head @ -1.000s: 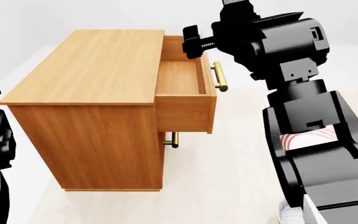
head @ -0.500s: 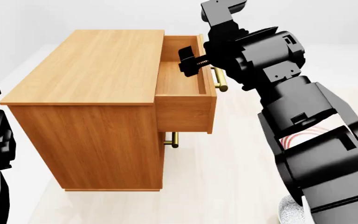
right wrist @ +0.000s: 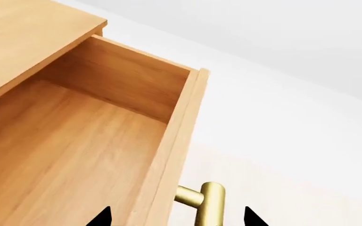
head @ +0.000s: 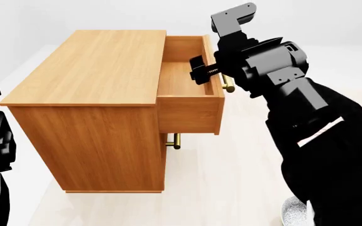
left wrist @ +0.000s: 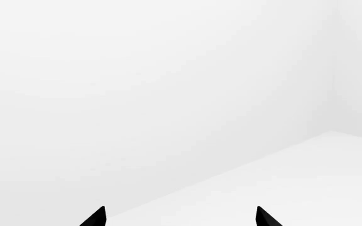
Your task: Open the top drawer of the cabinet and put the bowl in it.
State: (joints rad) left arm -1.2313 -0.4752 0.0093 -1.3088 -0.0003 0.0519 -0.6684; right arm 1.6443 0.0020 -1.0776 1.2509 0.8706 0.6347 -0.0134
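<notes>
Left wrist view: the left gripper (left wrist: 179, 217) shows only two spread tips over blank white ground.

Head view: the top drawer (head: 190, 84) stands pulled out of the cabinet (head: 93, 108); the right gripper (head: 200, 74) hovers at its front edge. The speckled bowl (head: 294, 213), likely rigid and breakable, sits near right, best pinched by its rim.

Right wrist view: tips spread astride the brass handle (right wrist: 207, 201), gripping nothing

No text, label, brand, number or sign can be read anywhere.

Two black fingertips (left wrist: 96, 217) of the left gripper (left wrist: 179, 217) set apart, nothing between them, blank white wall (left wrist: 156, 84), pale floor (left wrist: 282, 183) beyond
</notes>
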